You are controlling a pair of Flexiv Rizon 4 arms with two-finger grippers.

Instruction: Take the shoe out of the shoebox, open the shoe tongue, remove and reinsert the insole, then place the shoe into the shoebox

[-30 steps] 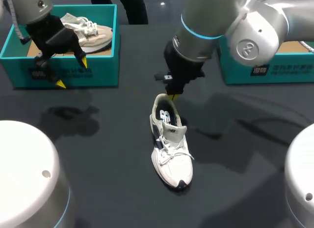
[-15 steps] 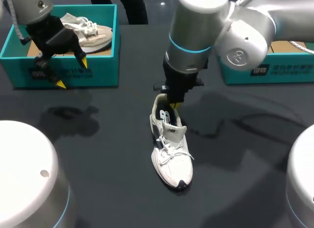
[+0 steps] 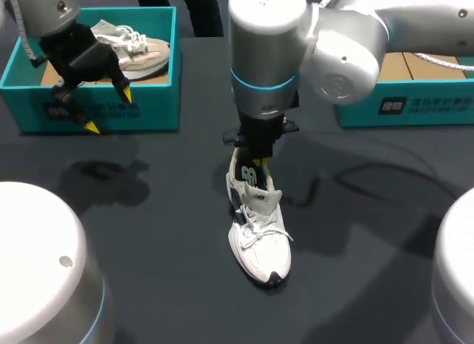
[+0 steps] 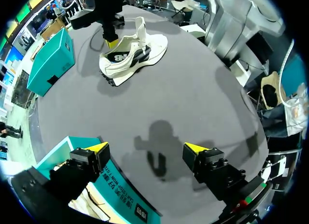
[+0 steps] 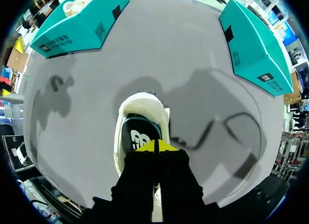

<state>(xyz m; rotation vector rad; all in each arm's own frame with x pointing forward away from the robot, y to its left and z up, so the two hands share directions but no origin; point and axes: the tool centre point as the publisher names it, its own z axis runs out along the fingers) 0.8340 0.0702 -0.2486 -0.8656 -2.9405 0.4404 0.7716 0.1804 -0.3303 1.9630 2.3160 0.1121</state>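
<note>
Altogether two shoeboxes (image 3: 155,107) (image 3: 415,110), two shoes (image 3: 259,233) (image 3: 141,51), left tool (image 4: 147,147) spread, right tool (image 5: 155,146) pinched together in white shoe (image 5: 142,102).

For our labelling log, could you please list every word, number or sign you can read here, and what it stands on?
Left shoebox, front wall: dark print and a square code, too small to read.
Right shoebox, front wall: dark print, blurred, not readable.
Insole of the white shoe: a white logo mark, no legible words.
Shoe's tongue: a small tag, too small to read.
Nothing can be quoted with confidence.
</note>
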